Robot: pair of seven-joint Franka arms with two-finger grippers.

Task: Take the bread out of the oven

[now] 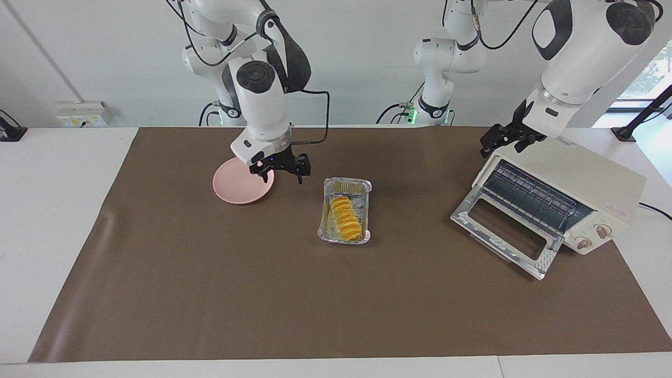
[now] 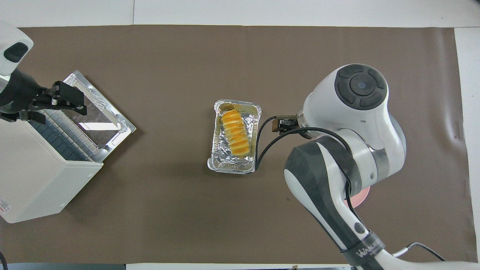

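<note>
The bread (image 1: 346, 218) (image 2: 235, 133) lies in a silver foil tray (image 1: 326, 230) (image 2: 225, 163) in the middle of the brown mat. The cream oven (image 1: 577, 168) (image 2: 37, 180) stands at the left arm's end of the table. Its glass door (image 1: 504, 231) (image 2: 99, 112) hangs open and the wire rack inside is bare. My left gripper (image 1: 501, 144) (image 2: 77, 102) hovers open and holding nothing over the oven's top front edge. My right gripper (image 1: 280, 170) (image 2: 279, 123) is open and holds nothing. It is over the mat between the pink plate (image 1: 233, 186) and the tray.
The pink plate (image 2: 360, 197) sits toward the right arm's end, mostly covered by the right arm in the overhead view. The brown mat (image 1: 262, 294) covers most of the white table. A power cable runs from the oven off the table's end.
</note>
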